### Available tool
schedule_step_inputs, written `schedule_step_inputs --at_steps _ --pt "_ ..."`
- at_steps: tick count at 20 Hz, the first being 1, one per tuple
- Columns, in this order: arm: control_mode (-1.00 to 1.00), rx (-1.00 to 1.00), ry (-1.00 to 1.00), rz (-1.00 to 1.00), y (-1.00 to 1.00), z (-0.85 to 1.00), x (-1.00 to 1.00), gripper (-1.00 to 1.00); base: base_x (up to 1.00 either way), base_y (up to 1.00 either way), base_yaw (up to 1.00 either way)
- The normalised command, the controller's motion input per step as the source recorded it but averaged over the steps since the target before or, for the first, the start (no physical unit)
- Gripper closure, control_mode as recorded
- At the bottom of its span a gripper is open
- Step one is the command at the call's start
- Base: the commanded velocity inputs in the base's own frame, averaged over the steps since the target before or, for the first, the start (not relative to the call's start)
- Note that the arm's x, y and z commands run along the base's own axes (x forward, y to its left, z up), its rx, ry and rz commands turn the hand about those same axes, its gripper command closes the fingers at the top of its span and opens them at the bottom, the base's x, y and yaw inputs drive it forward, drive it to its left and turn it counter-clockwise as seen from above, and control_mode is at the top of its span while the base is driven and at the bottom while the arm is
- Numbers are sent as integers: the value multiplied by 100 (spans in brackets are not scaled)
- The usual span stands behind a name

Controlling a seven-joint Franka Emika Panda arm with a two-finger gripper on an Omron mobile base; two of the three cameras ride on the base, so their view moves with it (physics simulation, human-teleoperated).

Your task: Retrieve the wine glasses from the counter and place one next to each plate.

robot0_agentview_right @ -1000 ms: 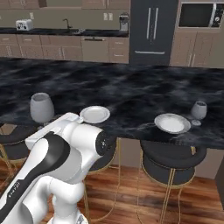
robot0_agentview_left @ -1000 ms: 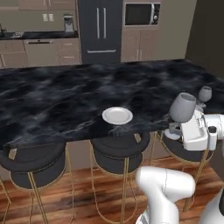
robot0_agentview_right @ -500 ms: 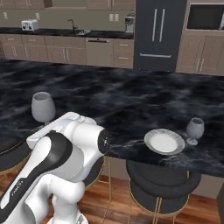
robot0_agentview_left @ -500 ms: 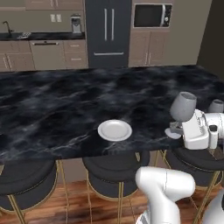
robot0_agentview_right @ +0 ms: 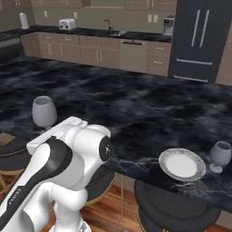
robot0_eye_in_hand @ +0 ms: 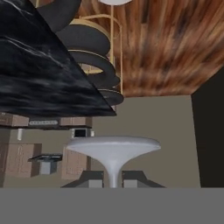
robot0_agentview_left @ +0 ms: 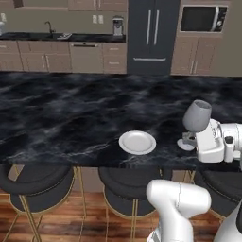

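Observation:
My gripper (robot0_eye_in_hand: 113,179) is shut on the thin stem of a clear greyish wine glass (robot0_agentview_left: 197,116), just above its round foot (robot0_eye_in_hand: 113,146). The glass stands slightly tilted over the black marble island (robot0_agentview_left: 71,118), near the front edge and to the right of a white plate (robot0_agentview_left: 137,142). From the right side the held glass (robot0_agentview_right: 44,112) rises above my white arm (robot0_agentview_right: 68,158). A second plate (robot0_agentview_right: 182,164) lies farther right, with another wine glass (robot0_agentview_right: 219,154) standing just beside it. The counter (robot0_agentview_left: 38,37) with the sink runs along the back wall.
Round dark stools (robot0_agentview_left: 38,186) on gold legs stand under the island's front edge, one (robot0_agentview_right: 181,208) below the second plate. A dark fridge (robot0_agentview_left: 152,35) and a microwave (robot0_agentview_left: 203,19) stand at the back. A toaster (robot0_agentview_right: 67,23) sits on the back counter.
The whole picture has shifted to the right in both base views, so the base has moved. The glass stays in my shut gripper, at the same place relative to the arm.

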Motion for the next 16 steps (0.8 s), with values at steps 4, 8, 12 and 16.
schedule_step_inputs --at_steps 4,8,12,16 --pt "100 0 0 0 0 0 0 100 24 -52 33" --pt "100 0 0 0 0 0 0 100 51 -54 26" --pt "-100 0 1 7 -21 -4 32 100 19 -12 5" --pt "-100 -1 0 0 -19 -6 47 100 0 0 0"
